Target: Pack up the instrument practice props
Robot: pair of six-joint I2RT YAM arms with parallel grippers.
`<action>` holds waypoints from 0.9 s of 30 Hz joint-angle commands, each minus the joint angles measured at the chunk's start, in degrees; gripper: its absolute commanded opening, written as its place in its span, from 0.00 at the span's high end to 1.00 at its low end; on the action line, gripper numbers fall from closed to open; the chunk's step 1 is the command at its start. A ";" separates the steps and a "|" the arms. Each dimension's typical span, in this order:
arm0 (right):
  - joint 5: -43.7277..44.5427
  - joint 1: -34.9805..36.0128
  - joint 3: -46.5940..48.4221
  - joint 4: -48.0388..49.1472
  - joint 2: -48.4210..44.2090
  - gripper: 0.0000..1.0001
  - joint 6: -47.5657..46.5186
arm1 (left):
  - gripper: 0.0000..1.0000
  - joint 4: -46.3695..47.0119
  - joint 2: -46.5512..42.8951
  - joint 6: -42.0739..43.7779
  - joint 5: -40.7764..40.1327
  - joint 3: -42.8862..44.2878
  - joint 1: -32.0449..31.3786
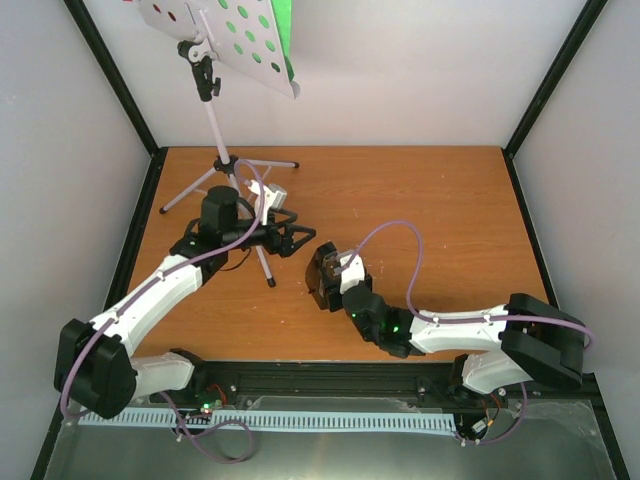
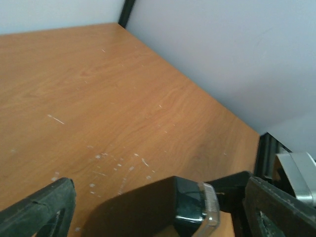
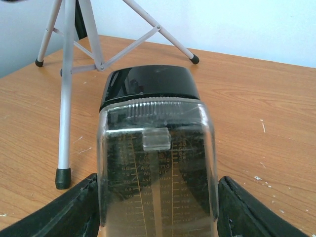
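The music stand point(image 1: 228, 45) stands at the back left. Its pale perforated desk shows a green sheet point(image 1: 285, 28) at its right edge and red point(image 1: 166, 13) through the holes. Its silver tripod legs point(image 1: 232, 168) also show in the right wrist view point(image 3: 66, 94). My right gripper point(image 1: 330, 285) is shut on the black metronome point(image 1: 322, 272). The clear cover point(image 3: 158, 173) faces the wrist camera between the fingers point(image 3: 247, 212). My left gripper point(image 1: 303, 241) is open just left of the metronome, whose end point(image 2: 190, 202) lies just beyond its fingertips point(image 2: 44, 210).
The front tripod leg point(image 1: 266, 266) ends beside my left gripper, and its black foot point(image 3: 62, 177) is left of the metronome. White walls with black posts point(image 1: 545, 85) enclose the wooden table point(image 1: 430, 200).
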 commanded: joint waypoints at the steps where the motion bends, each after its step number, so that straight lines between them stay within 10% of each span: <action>1: -4.51 -1.03 -1.73 -2.47 1.48 0.40 0.53 | 0.10 1.25 2.13 1.75 5.34 0.67 -2.53; 16: -9.55 -2.36 -3.07 -2.01 1.53 0.37 -1.35 | 0.50 0.95 10.59 0.40 11.45 2.42 -4.57; 27: -9.77 -2.77 -2.72 -3.24 1.88 0.36 -1.82 | 0.58 0.46 11.25 0.69 11.27 2.69 -4.66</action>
